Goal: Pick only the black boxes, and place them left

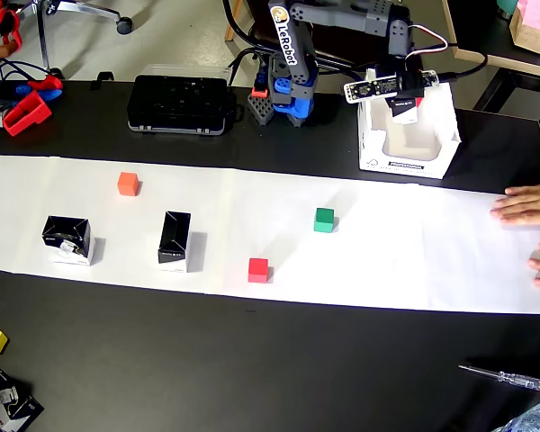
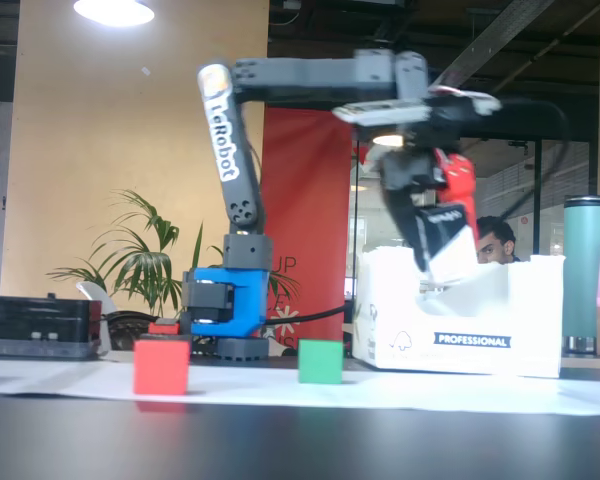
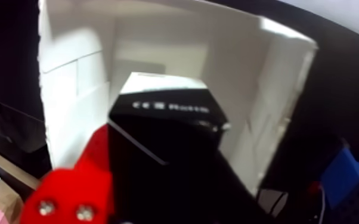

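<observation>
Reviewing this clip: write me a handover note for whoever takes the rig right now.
Tool: shut on a black box, held above the open white carton at the right of the overhead view.
Two more black boxes stand on the white paper strip, at its left in the overhead view.
Red, green and orange cubes lie untouched on the paper.
Left: the held box is not yet released; I cannot tell where it is headed.

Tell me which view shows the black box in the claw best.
The wrist view: the held black box fills it, over the white carton. The fixed view shows it tilted in the claw; overhead, the arm mostly hides it.
</observation>
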`<act>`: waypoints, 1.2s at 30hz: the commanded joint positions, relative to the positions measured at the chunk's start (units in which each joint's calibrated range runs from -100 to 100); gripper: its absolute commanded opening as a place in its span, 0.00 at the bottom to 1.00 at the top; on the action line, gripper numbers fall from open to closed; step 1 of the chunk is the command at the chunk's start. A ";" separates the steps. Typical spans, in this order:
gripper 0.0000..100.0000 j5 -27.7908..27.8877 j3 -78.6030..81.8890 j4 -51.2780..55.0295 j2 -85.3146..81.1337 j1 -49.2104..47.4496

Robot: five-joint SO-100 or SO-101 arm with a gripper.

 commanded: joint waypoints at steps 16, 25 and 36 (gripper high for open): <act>0.47 10.99 -17.29 3.03 7.13 3.25; 0.50 24.57 -11.44 3.11 -8.68 26.99; 0.50 40.62 -11.98 2.95 -11.44 69.95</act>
